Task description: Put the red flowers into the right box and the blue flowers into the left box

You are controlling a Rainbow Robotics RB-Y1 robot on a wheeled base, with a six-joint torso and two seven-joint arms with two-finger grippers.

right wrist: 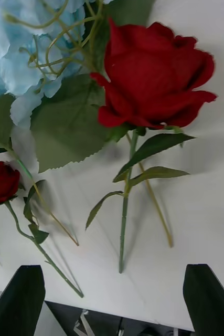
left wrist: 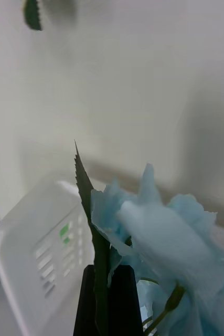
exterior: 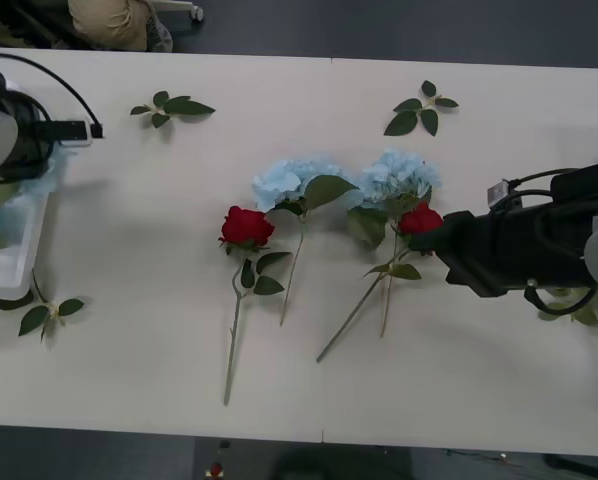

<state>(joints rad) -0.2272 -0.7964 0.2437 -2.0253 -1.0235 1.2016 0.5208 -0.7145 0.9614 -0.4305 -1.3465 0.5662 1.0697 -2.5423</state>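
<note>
Left gripper [left wrist: 107, 299] jaws pinch a blue flower [left wrist: 164, 247] over the left box [left wrist: 33, 252]; right gripper [right wrist: 114, 299] jaws spread.

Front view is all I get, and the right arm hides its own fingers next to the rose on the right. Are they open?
Observer: Yes. In the right wrist view the right gripper is open, its black fingers wide apart.
Operator: Is it lined up on that rose?
Observer: The red rose lies on the table ahead of the fingers, and the end of its stem points into the gap between them. Neither finger touches it.
Operator: And the left arm?
Observer: The left gripper is shut on a blue flower, with a leaf pinched between the fingers. The left box is right beside it.
</note>
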